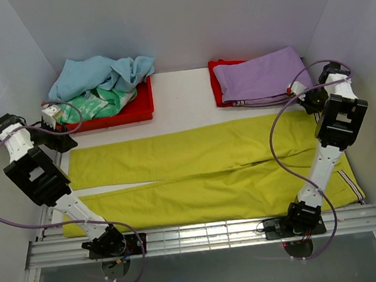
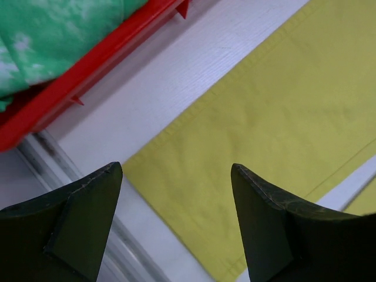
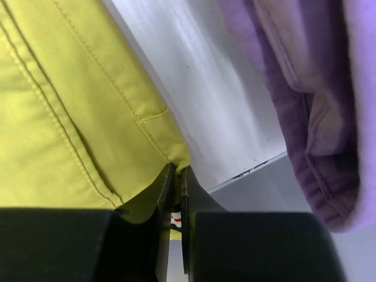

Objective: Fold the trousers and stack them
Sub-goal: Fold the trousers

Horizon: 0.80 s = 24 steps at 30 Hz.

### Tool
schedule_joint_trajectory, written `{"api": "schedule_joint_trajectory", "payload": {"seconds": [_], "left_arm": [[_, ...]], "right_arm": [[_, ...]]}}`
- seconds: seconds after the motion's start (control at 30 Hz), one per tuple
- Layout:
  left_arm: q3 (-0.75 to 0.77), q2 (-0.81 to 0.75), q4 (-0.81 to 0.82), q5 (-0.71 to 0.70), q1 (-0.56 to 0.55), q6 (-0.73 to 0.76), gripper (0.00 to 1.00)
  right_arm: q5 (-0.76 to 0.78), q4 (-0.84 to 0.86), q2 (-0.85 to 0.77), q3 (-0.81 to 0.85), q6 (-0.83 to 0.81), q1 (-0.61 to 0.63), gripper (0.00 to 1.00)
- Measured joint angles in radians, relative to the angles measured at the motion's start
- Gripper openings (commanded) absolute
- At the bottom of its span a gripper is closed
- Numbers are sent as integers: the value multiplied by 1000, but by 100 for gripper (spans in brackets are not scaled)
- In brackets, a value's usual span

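Chartreuse trousers (image 1: 198,170) lie flat across the table (image 1: 176,92), the near edge partly hidden by my left arm (image 1: 66,201) and right arm (image 1: 318,167). My right claw (image 3: 177,170) is closed on the waistband corner, with cloth barely showing between its fingers. My left claw (image 2: 176,171) hangs open over a hem corner.

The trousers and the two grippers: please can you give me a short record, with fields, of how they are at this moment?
trousers: yellow, spread flat across the table, legs side by side, waist at the right end
left gripper: open, over the hem corner of the far leg
right gripper: shut on the far waist corner of the trousers
folding: not yet begun
lilac garment: folded, lying on a red tray beyond the waist
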Motion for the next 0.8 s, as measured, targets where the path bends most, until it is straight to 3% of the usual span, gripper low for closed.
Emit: {"api": "schedule_joint_trajectory", "payload": {"seconds": [0.2, 0.6, 0.73, 0.8], "left_arm": [[235, 201, -131, -36, -4, 185, 81], [237, 351, -115, -141, -16, 314, 84], [236, 379, -80, -170, -31, 326, 80], [236, 384, -68, -173, -36, 338, 71]], "right_arm": [[-13, 23, -92, -99, -32, 0, 8], [-50, 44, -216, -205, -34, 0, 8], [-50, 48, -222, -230, -34, 0, 8], [-50, 49, -222, -230, -34, 0, 8]]}}
